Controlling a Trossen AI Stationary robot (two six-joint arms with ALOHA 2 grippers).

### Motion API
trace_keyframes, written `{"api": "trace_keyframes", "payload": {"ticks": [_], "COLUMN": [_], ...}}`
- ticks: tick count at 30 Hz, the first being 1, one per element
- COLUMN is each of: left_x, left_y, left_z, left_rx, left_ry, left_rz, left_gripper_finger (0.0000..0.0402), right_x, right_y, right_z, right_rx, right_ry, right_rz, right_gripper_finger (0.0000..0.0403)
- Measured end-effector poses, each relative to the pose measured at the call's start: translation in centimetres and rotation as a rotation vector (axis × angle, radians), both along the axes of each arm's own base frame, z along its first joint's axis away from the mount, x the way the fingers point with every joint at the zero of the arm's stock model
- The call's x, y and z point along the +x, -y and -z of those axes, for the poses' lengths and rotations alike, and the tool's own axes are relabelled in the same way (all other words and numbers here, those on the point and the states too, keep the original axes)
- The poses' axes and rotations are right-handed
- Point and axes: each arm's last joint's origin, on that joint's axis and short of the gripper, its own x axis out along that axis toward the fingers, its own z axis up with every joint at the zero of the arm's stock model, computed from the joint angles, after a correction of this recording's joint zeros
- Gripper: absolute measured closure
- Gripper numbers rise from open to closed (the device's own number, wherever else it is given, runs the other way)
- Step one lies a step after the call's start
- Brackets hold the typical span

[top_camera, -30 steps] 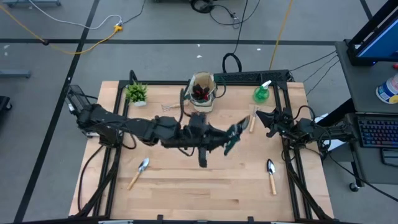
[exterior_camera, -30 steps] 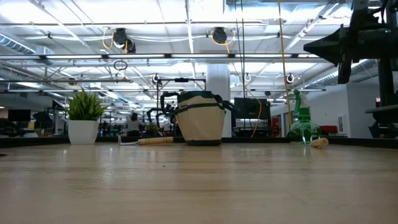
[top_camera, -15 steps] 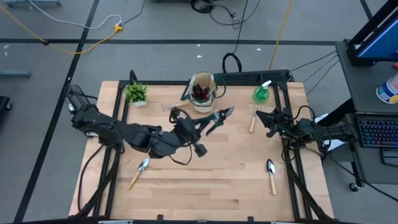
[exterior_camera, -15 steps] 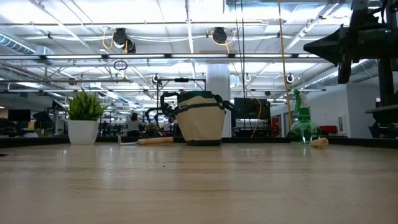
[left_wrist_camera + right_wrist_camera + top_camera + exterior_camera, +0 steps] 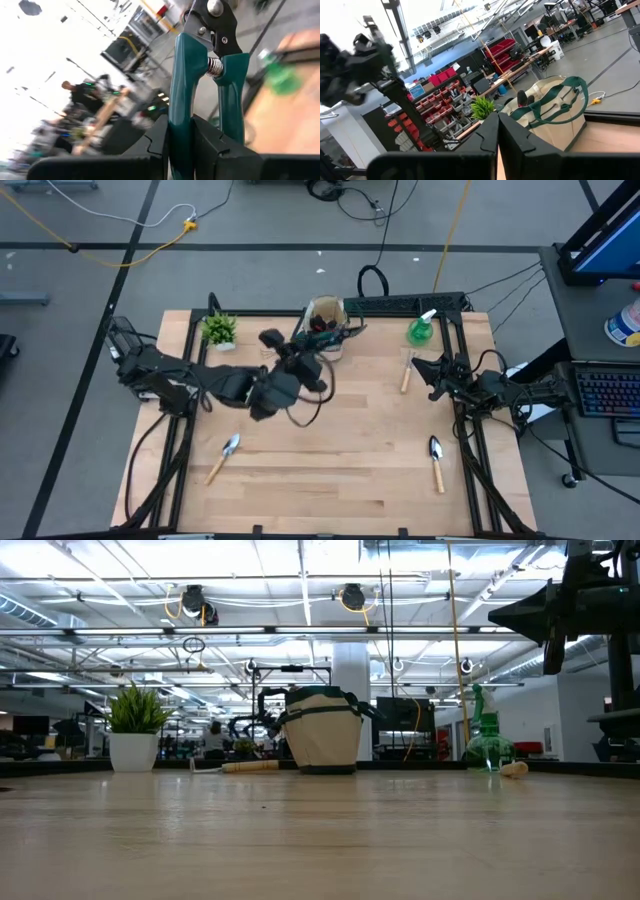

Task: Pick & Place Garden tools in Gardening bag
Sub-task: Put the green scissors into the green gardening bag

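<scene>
The gardening bag (image 5: 323,308), beige with green trim, stands at the table's far middle, with something dark red inside. My left gripper (image 5: 312,352) hangs just short of it, on its near left, shut on grey-green pruning shears (image 5: 338,336). Their blades reach past the bag's right side. A green spray bottle (image 5: 420,331) stands far right. A wooden-handled tool (image 5: 405,375) lies near it, and two trowels (image 5: 225,456) (image 5: 437,461) lie toward the near edge. My right gripper (image 5: 418,366) waits shut at the right side. My left gripper pinches one teal handle (image 5: 180,107) of the shears between its two fingers; the other handle (image 5: 232,95) runs beside the outer finger (image 5: 212,145). The fingers point about level toward the bag and lie along the shears. The shears are lifted clear, blades pointing ahead.
A small potted plant (image 5: 219,330) stands at the far left. Another wooden handle (image 5: 250,766) lies on the table left of the bag (image 5: 322,730). Black frame rails (image 5: 190,380) run along the table's left, right and far edges. Bare wood spreads across the near middle.
My left gripper has swung from the table's middle toward the far edge and the bag, rolling its wrist on the way. The shears have gone with it, from pointing toward the right edge over open table to reaching past the bag's right side.
</scene>
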Motion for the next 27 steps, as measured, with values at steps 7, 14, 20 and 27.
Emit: {"api": "trace_keyframes", "payload": {"ticks": [7, 14, 20, 27], "left_x": [0.5, 0.5, 0.0, -0.6], "left_y": [-5.3, -10.2, -13.6, -16.6], "left_z": [0.0, 0.0, 0.3, 0.6], "left_rx": [0.128, 0.190, 0.228, 0.259], "left_ry": [-0.267, -0.483, -0.674, -0.860], "left_rz": [-0.124, -0.194, -0.186, -0.183], "left_gripper_finger": [0.0349, 0.0349, 0.0349, 0.0349], "right_x": [0.0, 0.0, 0.0, 0.0], "right_y": [0.0, 0.0, 0.0, 0.0], "right_z": [0.0, 0.0, 0.0, 0.0], "right_rx": [0.000, -0.022, -0.023, -0.023], "right_ry": [0.000, -0.011, -0.012, -0.013], "right_rz": [0.000, 0.005, 0.005, 0.005], "right_gripper_finger": [0.0403, 0.0403, 0.0403, 0.0403]}}
